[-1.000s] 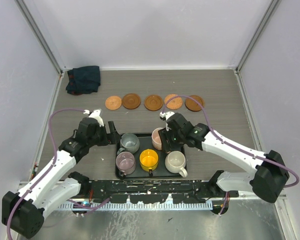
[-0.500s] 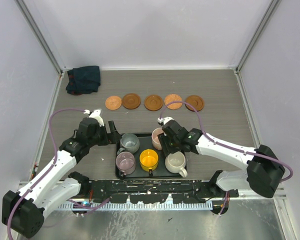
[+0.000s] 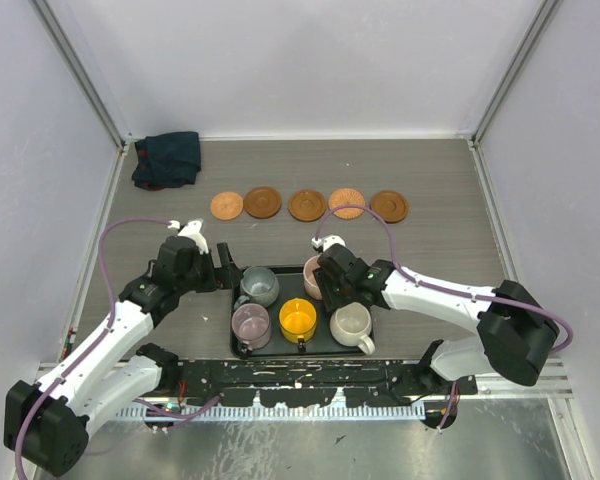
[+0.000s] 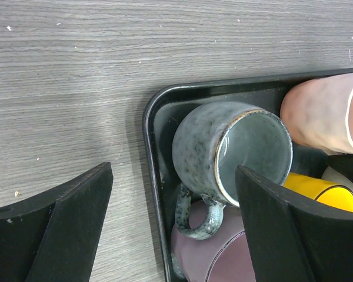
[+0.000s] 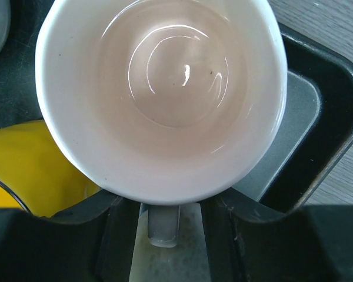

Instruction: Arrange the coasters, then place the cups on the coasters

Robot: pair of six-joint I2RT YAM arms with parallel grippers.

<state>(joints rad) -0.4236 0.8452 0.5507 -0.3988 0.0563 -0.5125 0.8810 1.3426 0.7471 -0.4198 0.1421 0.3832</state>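
Five brown coasters (image 3: 307, 205) lie in a row across the table's middle. The cups stand on a black tray (image 3: 285, 292): grey-green (image 3: 259, 286), mauve (image 3: 250, 325), yellow (image 3: 298, 319), cream (image 3: 351, 324), and pink (image 3: 311, 272), which is partly hidden. My right gripper (image 3: 323, 283) hangs over the pink cup (image 5: 165, 88). Its jaws straddle the cup's handle (image 5: 163, 226) with a thin gap on each side. My left gripper (image 3: 230, 270) stands wide open at the tray's left rim. The grey-green cup (image 4: 223, 153) and its handle (image 4: 200, 217) sit beyond the fingers (image 4: 53, 223).
A dark blue cloth (image 3: 167, 158) lies crumpled at the back left corner. White walls enclose the table on three sides. The tray's raised rim (image 4: 150, 117) runs between the left fingers. Tray floor and rim (image 5: 335, 117) show beside the pink cup.
My right arm has come down and settled over the pink cup, and its jaws have narrowed round the handle. The left arm and all cups have stayed put.
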